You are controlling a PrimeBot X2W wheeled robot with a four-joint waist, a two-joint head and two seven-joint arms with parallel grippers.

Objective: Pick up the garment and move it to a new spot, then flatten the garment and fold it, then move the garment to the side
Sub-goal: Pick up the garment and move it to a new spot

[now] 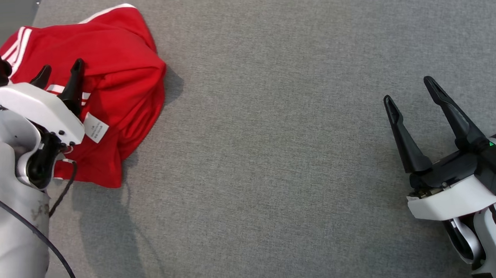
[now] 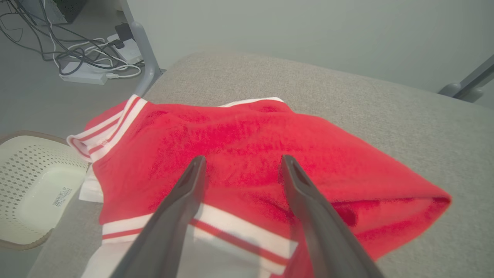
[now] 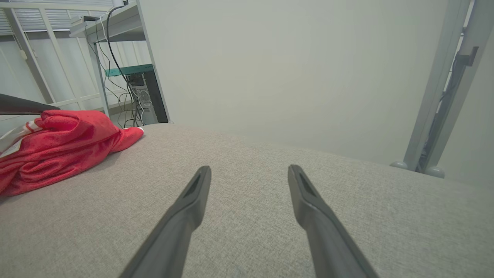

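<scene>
Grey cloth covers the worktop (image 1: 276, 163), and the red garment (image 1: 125, 73) lies bunched at its far left corner, one side right at the edge above a pale basket (image 2: 34, 185) on the floor. The left pincer (image 1: 63, 65) hangs over the heap, fingers apart and holding nothing. The right pincer (image 1: 407, 88) is likewise spread over bare cloth, well apart from the garment. A pinch on one thin top layer would likely lift only a flap, and the dragging rest could slide over the edge. Closing too deep could snag the worktop's cover as well. The garment looks soft and fleecy, slumped in loose rounded folds, with white-striped ribbed bands and a white care label (image 1: 95, 128) turned outward. The cover is a fine matte weave, the basket is perforated plastic, and the fingers are long, dark, tapered and smooth.
</scene>
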